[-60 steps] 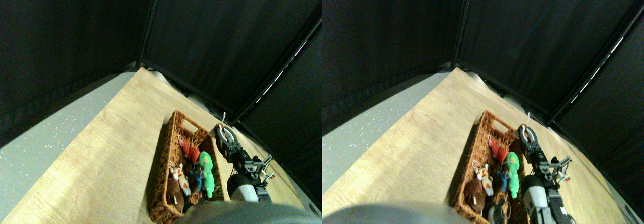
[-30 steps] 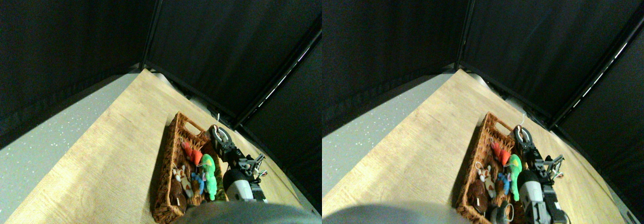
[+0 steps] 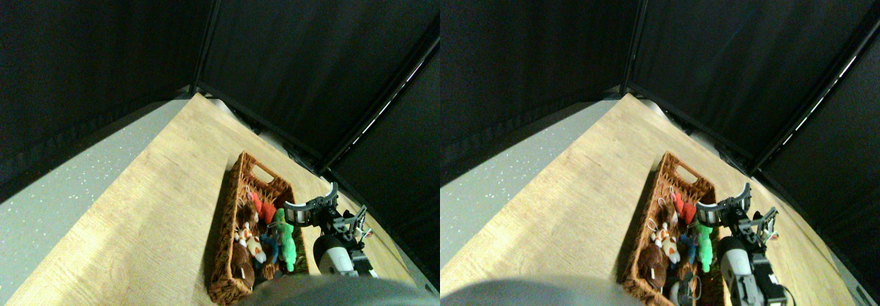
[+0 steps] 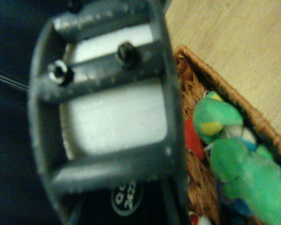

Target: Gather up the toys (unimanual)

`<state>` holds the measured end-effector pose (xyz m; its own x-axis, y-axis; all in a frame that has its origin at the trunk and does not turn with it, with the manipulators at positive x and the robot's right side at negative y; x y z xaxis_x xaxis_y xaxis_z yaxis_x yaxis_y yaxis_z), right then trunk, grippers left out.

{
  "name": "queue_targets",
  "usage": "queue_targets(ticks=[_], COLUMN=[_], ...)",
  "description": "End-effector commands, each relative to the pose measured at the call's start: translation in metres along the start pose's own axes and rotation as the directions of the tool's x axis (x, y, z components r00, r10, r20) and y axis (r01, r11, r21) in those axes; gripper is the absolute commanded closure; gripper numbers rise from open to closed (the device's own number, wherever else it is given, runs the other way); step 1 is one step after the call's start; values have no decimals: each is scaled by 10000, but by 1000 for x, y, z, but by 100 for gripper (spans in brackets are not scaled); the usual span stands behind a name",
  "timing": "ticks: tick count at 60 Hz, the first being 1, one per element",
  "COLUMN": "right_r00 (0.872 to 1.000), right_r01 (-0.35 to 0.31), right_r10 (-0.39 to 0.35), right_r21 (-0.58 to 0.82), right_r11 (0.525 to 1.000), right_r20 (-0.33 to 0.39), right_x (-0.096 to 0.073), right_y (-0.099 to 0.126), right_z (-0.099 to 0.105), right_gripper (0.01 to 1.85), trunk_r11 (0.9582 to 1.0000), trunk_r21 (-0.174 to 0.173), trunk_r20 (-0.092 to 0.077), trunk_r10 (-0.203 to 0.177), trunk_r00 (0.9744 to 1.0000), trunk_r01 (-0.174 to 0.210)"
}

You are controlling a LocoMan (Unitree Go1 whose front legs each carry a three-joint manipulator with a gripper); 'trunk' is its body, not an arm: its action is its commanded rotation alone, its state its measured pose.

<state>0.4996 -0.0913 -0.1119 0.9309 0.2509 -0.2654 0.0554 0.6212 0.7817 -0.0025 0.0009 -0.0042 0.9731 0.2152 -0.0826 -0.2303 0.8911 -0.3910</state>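
Several toys lie in the long wicker basket [image 3: 232,203]: a red one [image 3: 262,210], a green one [image 3: 287,243], a white-orange one [image 3: 248,241], a blue one [image 3: 269,248] and a brown one [image 3: 238,265]. My right gripper [image 3: 311,208] hovers at the basket's right rim, level with the red and green toys, turned sideways. In the wrist view the dark frame of the gripper [image 4: 112,112] fills the picture, with nothing seen in it. Beside it show the green toy [image 4: 236,161], the red toy [image 4: 194,143] and the basket rim [image 4: 253,117].
The basket rests on a light wood floor [image 3: 158,210] that meets a grey speckled floor [image 3: 62,189] on the left. Black curtain walls [image 3: 289,58] close in behind and to the right, near the basket's far end.
My gripper has swung from the basket's far right corner back to the middle of its right rim and turned sideways. The white string loop at its tip no longer shows.
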Motion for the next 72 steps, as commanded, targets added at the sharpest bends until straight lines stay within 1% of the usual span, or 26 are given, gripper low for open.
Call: queue_targets(ticks=[1, 7, 8, 11, 15, 16, 21, 22, 23, 28, 30, 31, 37, 42, 45, 50, 51, 52, 53, 55, 58, 60, 62, 65, 69, 72], right_r00=[9969, 9922, 9888, 9857, 9706, 9706, 9535, 9535, 9480, 9366, 9182, 9121, 9006, 8966, 8813, 8708, 8642, 8642, 8586, 8507, 8472, 8374, 8319, 8306, 8191, 8185], right_r01=[-507, -419, -343, -444, -208, -208, -126, -126, -84, -140, -31, -7, -178, -366, -273, -176, -34, -34, 19, -25, -160, -115, -202, -211, -235, -247], right_r10=[511, 415, 339, 426, 95, 95, -37, -37, -95, -23, -139, -163, 38, 152, -12, -139, -337, -337, -416, -490, -456, -566, -569, -560, -633, -627], right_r21=[-85, 10, 8, 71, 447, 447, 519, 519, 547, 439, 421, 413, 282, 397, 536, 593, 727, 727, 780, 973, 1112, 1211, 1327, 1318, 1436, 1440], right_r11=[9987, 9991, 9994, 9990, 9988, 9988, 9986, 9986, 9985, 9989, 9991, 9991, 9994, 9985, 9982, 9981, 9974, 9974, 9970, 9952, 9937, 9926, 9910, 9911, 9894, 9893], right_r20=[605, 1177, 1452, 1630, 2406, 2406, 3014, 3014, 3182, 3504, 3960, 4097, 4347, 4425, 4726, 4914, 5020, 5020, 5109, 5233, 5293, 5437, 5520, 5541, 5702, 5711], right_x=[2, 0, -1, -1, -6, -6, -13, -13, -16, -23, -27, -29, -39, -48, -57, -66, -71, -71, -74, -79, -84, -88, -90, -92, -95, -95], right_y=[5, -1, -4, -11, -20, -20, -36, -36, -39, -52, -59, -62, -74, -81, -87, -94, -98, -98, -100, -104, -107, -111, -115, -117, -122, -124], right_z=[9, 17, 22, 29, 42, 42, 59, 59, 62, 72, 76, 78, 84, 88, 90, 89, 89, 89, 89, 86, 83, 81, 78, 76, 75, 77], right_gripper=[59, 74, 79, 85, 95, 95, 107, 107, 108, 110, 111, 111, 118, 126, 128, 127, 128, 128, 130, 129, 131, 133, 131, 129, 129, 131], trunk_r11=[9963, 9976, 9980, 9986, 9992, 9993, 9991, 9988, 9987, 9969, 9961, 9955, 9921, 9893, 9878, 9855, 9851, 9842, 9838, 9832, 9821, 9816, 9804, 9797, 9787, 9784], trunk_r21=[-859, -699, -634, -526, -343, -283, -35, 32, 66, 296, 373, 429, 671, 832, 908, 1034, 1051, 1097, 1121, 1149, 1192, 1210, 1266, 1321, 1367, 1389], trunk_r20=[-124, -173, -194, -225, -275, -289, -369, -395, -410, -503, -539, -570, -702, -795, -855, -947, -958, -990, -1007, -1026, -1065, -1082, -1140, -1139, -1098, -1087], trunk_r10=[57, -12, -50, -120, -232, -265, -424, -477, -506, -716, -777, -818, -1012, -1132, -1185, -1252, -1259, -1281, -1291, -1303, -1334, -1348, -1366, -1361, -1386, -1385], trunk_r00=[9999, 9998, 9998, 9997, 9994, 9992, 9984, 9981, 9979, 9962, 9955, 9950, 9924, 9904, 9893, 9876, 9874, 9868, 9865, 9862, 9853, 9849, 9840, 9841, 9842, 9844], trunk_r01=[-67, 0, 37, 108, 222, 257, 423, 479, 509, 732, 797, 843, 1059, 1198, 1262, 1349, 1358, 1388, 1402, 1419, 1458, 1476, 1507, 1508, 1531, 1530])
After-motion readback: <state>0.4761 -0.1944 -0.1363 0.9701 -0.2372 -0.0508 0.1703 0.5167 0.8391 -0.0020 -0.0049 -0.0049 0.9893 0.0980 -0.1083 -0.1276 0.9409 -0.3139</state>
